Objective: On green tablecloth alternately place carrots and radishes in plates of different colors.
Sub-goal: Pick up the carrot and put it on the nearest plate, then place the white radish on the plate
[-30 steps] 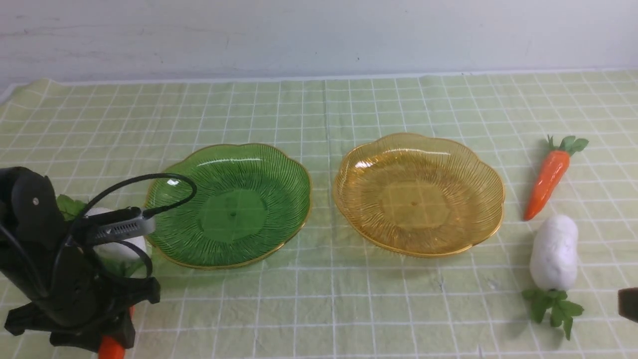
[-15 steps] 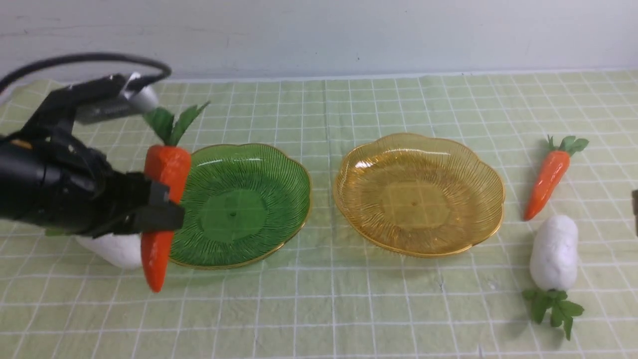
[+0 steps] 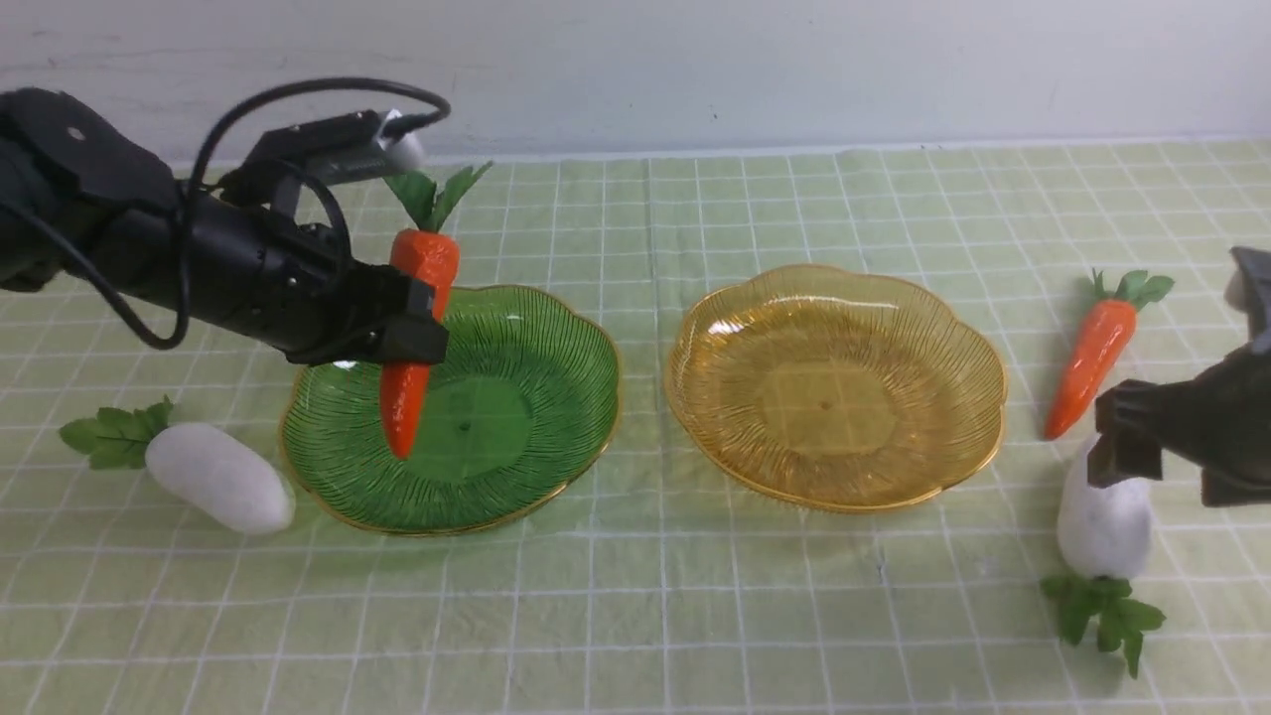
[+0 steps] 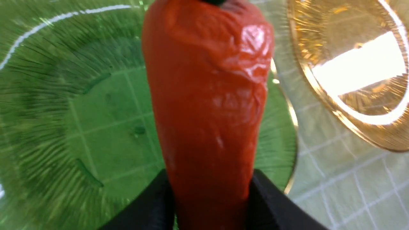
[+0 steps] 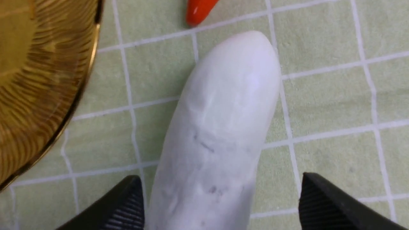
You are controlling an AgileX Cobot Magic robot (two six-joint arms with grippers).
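My left gripper (image 3: pixel 417 323) is shut on an orange carrot (image 3: pixel 417 338) and holds it upright, tip down, above the green plate (image 3: pixel 536 397). In the left wrist view the carrot (image 4: pixel 207 105) fills the middle over the green plate (image 4: pixel 64 127). My right gripper (image 3: pixel 1162 467) is open and is coming down over a white radish (image 3: pixel 1102 521) lying on the green tablecloth (image 3: pixel 635 596); in the right wrist view the radish (image 5: pixel 220 127) lies between the open fingers (image 5: pixel 322 198). A second carrot (image 3: pixel 1092 357) lies right of the empty amber plate (image 3: pixel 834 387). A second radish (image 3: pixel 218 490) lies left of the green plate.
A pale wall (image 3: pixel 635 70) rises behind the cloth's far edge. The amber plate's rim (image 5: pixel 64 95) is close beside the right gripper, and the second carrot's tip (image 5: pixel 199 11) lies just beyond the radish. The left arm's cable (image 3: pixel 298 99) loops above the wrist.
The left gripper has lifted the carrot from the near left corner and carried it right over the green plate. The right arm has come in from the right edge over the right radish.
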